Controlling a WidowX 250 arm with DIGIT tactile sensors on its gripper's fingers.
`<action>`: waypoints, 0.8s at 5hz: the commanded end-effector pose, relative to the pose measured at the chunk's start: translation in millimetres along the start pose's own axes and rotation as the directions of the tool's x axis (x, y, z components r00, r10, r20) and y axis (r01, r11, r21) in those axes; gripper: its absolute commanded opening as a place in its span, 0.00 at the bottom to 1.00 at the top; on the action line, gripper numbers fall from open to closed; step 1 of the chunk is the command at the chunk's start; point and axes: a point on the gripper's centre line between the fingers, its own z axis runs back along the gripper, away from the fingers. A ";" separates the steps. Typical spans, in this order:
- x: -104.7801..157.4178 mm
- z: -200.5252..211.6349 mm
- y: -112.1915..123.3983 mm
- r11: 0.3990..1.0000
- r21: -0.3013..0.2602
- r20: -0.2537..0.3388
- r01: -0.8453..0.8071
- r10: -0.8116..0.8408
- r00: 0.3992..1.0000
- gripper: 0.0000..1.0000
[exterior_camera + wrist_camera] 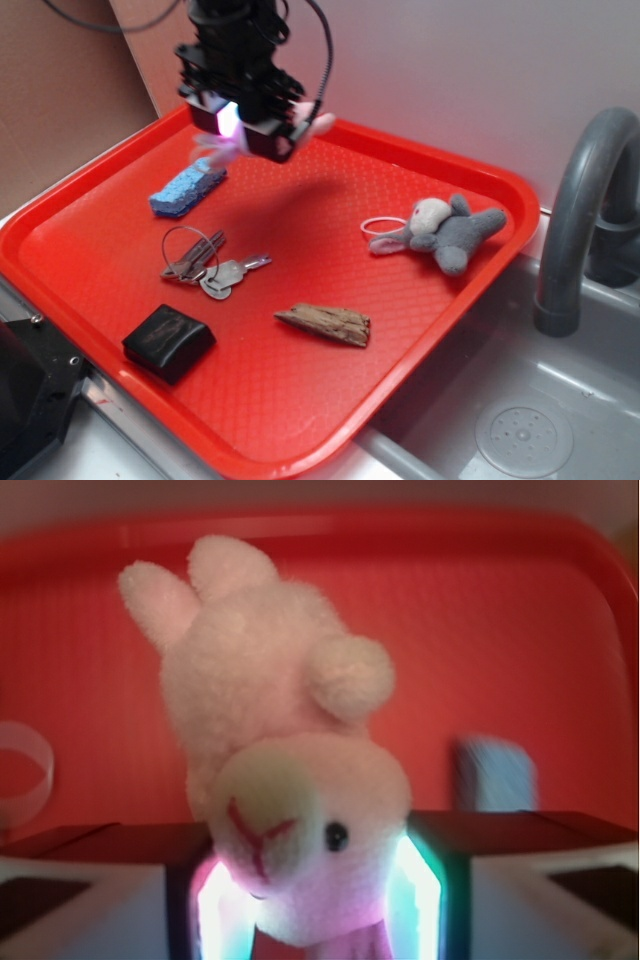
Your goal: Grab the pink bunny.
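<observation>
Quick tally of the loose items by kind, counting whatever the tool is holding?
Plush animals: 2, the pink bunny in the tool and the grey-and-white plush
Key bunches: 1, keys
Blue sponges: 1, sponge
Wood pieces: 1, wood
Black blocks: 1, block
Total: 6

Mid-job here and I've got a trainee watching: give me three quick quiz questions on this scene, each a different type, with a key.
1. True or false: the gripper is shut on the pink bunny.
2. Which lies nearest the tray's right edge? A) keys B) grey plush animal C) blue sponge
3. Fill in: the black block sits near the tray's ____ corner in the exterior view.

Key: 1. True; it is held off the tray. 2. B. 3. Front left.
</observation>
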 end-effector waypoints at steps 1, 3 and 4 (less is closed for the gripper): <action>-33.3 82.0 14.1 0.991 -0.023 0.078 0.134 -0.132 0.988 0.00; -36.1 139.0 22.0 0.997 -0.076 0.212 0.032 -0.015 0.977 0.00; -32.1 151.3 21.2 0.999 -0.033 0.198 0.021 -0.015 0.980 0.00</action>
